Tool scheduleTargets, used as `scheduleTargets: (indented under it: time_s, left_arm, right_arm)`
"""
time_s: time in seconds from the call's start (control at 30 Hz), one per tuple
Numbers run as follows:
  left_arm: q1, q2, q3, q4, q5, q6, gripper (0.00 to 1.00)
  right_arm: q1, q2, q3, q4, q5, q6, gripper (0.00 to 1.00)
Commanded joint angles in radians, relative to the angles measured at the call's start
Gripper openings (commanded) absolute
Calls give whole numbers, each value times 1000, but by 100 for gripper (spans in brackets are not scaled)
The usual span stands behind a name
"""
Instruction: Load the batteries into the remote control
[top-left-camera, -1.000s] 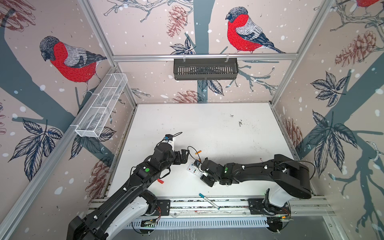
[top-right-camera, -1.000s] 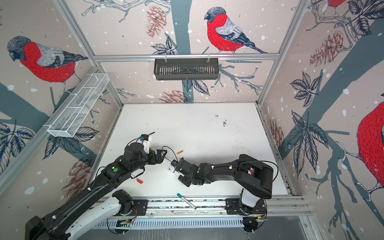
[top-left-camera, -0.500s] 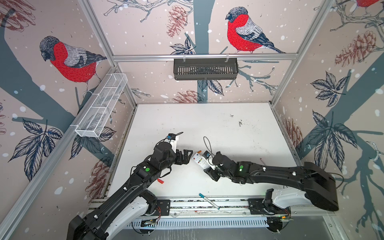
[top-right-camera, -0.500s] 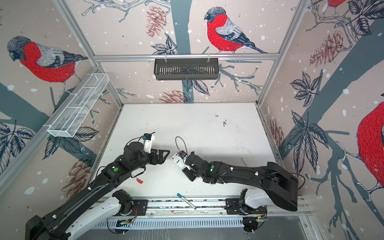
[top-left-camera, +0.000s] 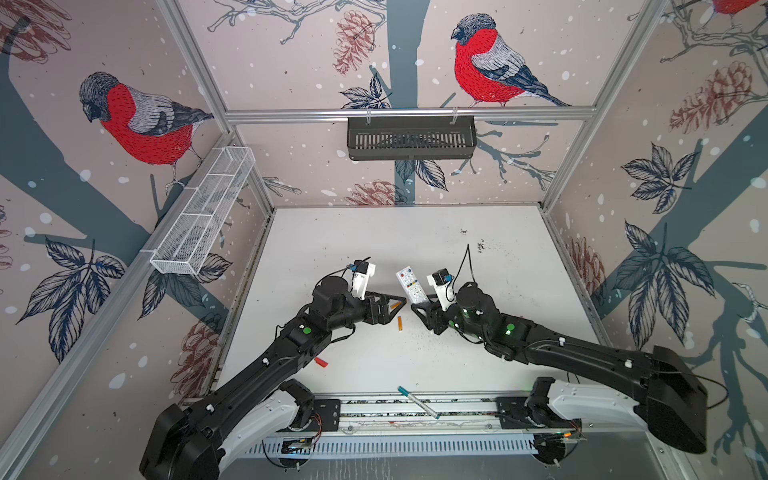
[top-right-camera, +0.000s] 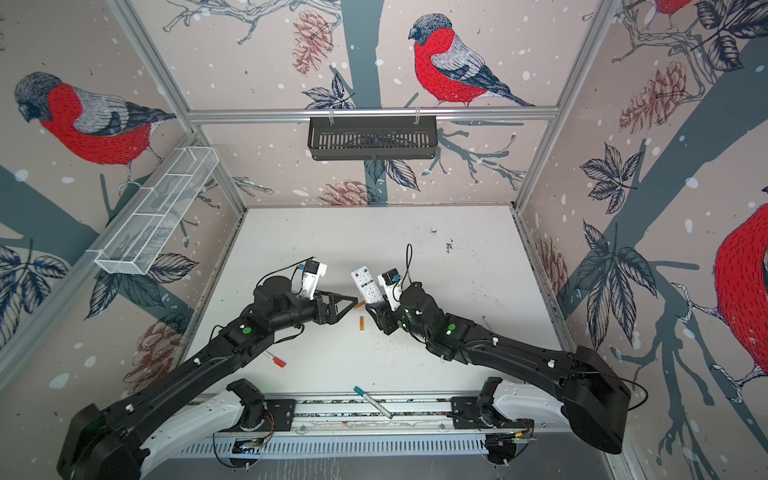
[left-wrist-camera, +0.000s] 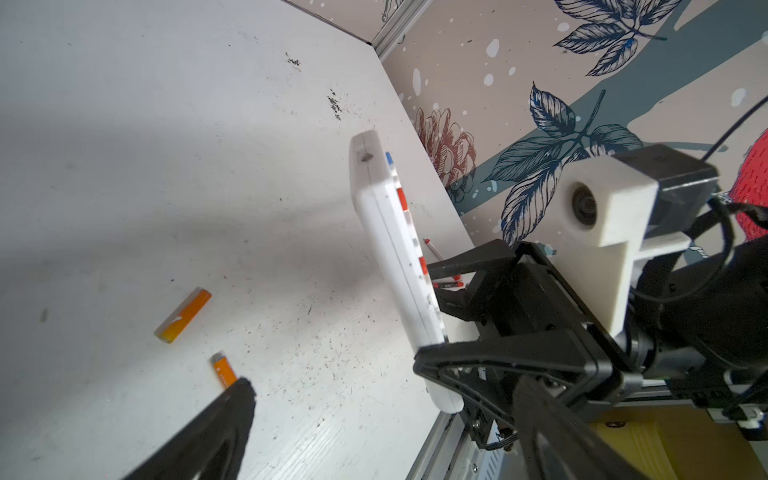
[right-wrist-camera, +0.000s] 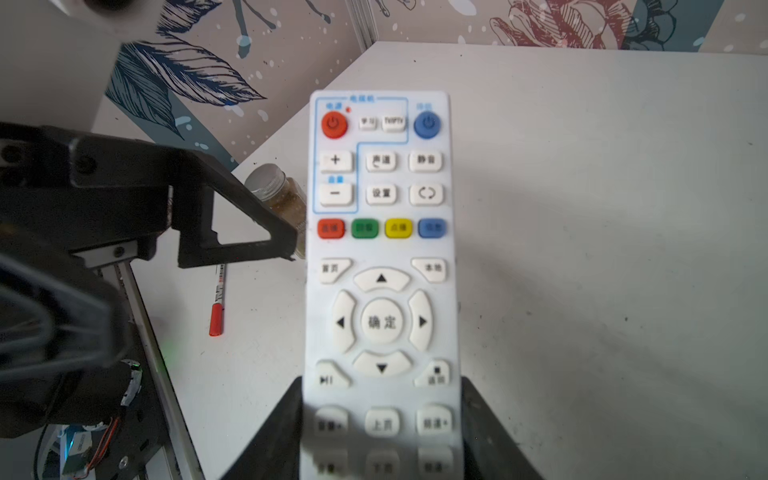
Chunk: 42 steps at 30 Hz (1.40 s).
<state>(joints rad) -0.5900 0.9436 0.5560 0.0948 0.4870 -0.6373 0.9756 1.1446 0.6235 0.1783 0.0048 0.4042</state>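
One remote control (top-left-camera: 411, 285), buttons up, long axis toward back wall (top-left-camera: 311, 174)

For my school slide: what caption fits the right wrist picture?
Right gripper holding the white remote control, buttons facing the camera.

Slim white remote control (right-wrist-camera: 381, 249) shows red, green, yellow, blue buttons. Small cylindrical batteries (left-wrist-camera: 183, 314) are orange, flat tabletop (left-wrist-camera: 124, 166) white and dark-speckled.
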Motion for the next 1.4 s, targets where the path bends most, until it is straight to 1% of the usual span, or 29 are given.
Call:
scheduleTargets:
  time_s: [0.0,0.17,0.23,0.37,0.5,0.6,0.7,0.77,0.8,0.93,0.97,1.03,1.07,1.1,1.13,1.27,1.33,1.37]
  left_arm:
    - [-4,39,5,166,57,-60,92]
    - [-19,95,18,214,63,-71,85]
    - [-22,108,22,224,62,-74,84]
    - [-23,119,27,242,64,-74,78]
    - [-22,138,42,241,58,-71,62]
    - [-23,153,51,244,46,-74,57]
    - [-22,170,59,248,35,-73,51]
    - [-22,184,71,237,26,-68,44]
    - [-22,190,77,225,14,-65,39]
    - [-22,198,94,161,-69,-65,21]
    - [-22,196,98,149,-85,-67,18]
    - [-21,193,106,122,-122,-74,9]
    - [-22,193,107,116,-137,-77,6]
    - [-23,192,110,107,-147,-80,3]
    - [-21,191,116,92,-164,-88,0]
    - [-22,184,131,11,-269,-153,0]
    - [-22,172,125,-5,-310,-196,0]
    - [-22,166,120,-10,-327,-210,0]
  right_arm:
    - [15,-11,15,68,8,21,39]
    - [42,-10,10,95,50,17,39]
    - [56,-5,9,105,64,5,39]
    - [74,11,12,127,88,-7,39]
    - [76,41,27,135,92,-19,39]
    - [81,69,45,137,95,-37,39]
    - [99,103,70,132,113,-69,39]
    - [108,130,85,127,137,-79,39]
    - [110,142,92,125,145,-80,39]
    - [124,169,105,121,190,-86,41]
    - [129,176,108,119,209,-90,42]
    - [141,192,114,113,243,-97,44]
    - [146,200,118,107,257,-99,45]
    - [154,210,125,98,278,-100,48]
    - [163,221,133,87,308,-100,52]
    - [224,268,169,46,463,-107,70]
    - [259,311,201,16,558,-105,75]
    - [273,331,220,-5,611,-93,75]
